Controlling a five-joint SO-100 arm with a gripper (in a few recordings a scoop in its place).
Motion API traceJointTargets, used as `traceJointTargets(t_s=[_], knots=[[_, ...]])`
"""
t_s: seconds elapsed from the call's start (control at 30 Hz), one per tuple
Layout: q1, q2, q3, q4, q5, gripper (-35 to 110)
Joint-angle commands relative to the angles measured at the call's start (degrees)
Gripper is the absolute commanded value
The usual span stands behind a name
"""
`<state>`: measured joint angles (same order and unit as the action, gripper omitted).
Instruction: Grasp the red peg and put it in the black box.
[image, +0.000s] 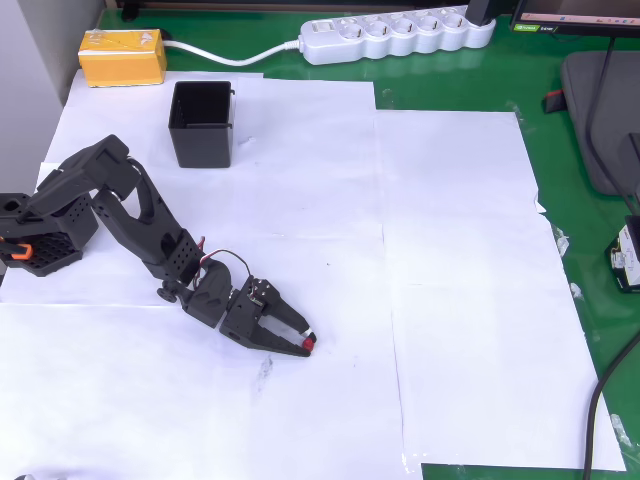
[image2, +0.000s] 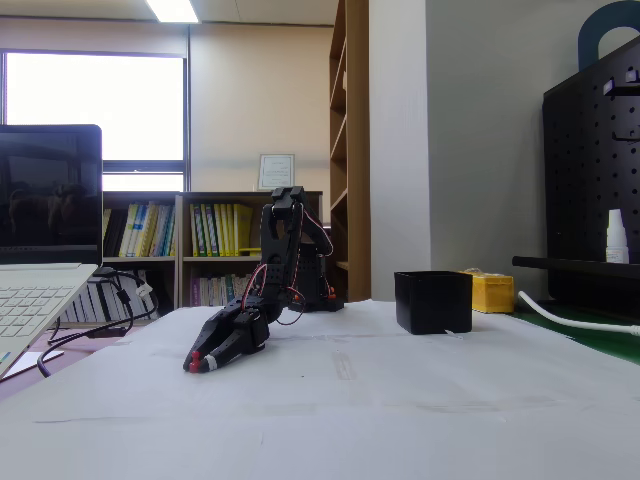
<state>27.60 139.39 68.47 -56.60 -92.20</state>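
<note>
A: Since the fingers (image: 300, 343) sit low on the white paper (image: 450, 300) with the red peg (image: 309, 344) at their tips, I judge the grasp is the step in hand.

B: How wide are they?

A: Nearly closed; the peg appears pinched between the tips, also seen in the fixed view (image2: 193, 367).

B: And next?

A: A lift, then a swing far and left to the black box (image: 201, 123), which stands well apart on the bench (image: 480, 90).
</note>
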Motion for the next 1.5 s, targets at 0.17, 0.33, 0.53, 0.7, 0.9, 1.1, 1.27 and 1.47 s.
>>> traceJointTargets(t_s=[0.17, 0.33, 0.53, 0.7, 0.9, 1.1, 1.27, 1.47], knots=[[-0.8, -2.2, 0.6, -0.1, 0.4, 0], [-1.5, -6.2, -2.7, 0.7, 0.9, 0], [-1.9, -10.4, -2.2, 4.0, 2.1, 0], [-2.0, -13.4, 0.1, 7.3, 2.1, 0], [-2.7, -18.8, 3.3, 12.5, 1.7, 0], [-3.8, -21.6, 11.8, 19.7, 1.1, 0], [-5.4, -25.6, 17.3, 26.9, 1.3, 0], [-8.4, -32.4, 22.5, 36.9, 1.8, 0]])
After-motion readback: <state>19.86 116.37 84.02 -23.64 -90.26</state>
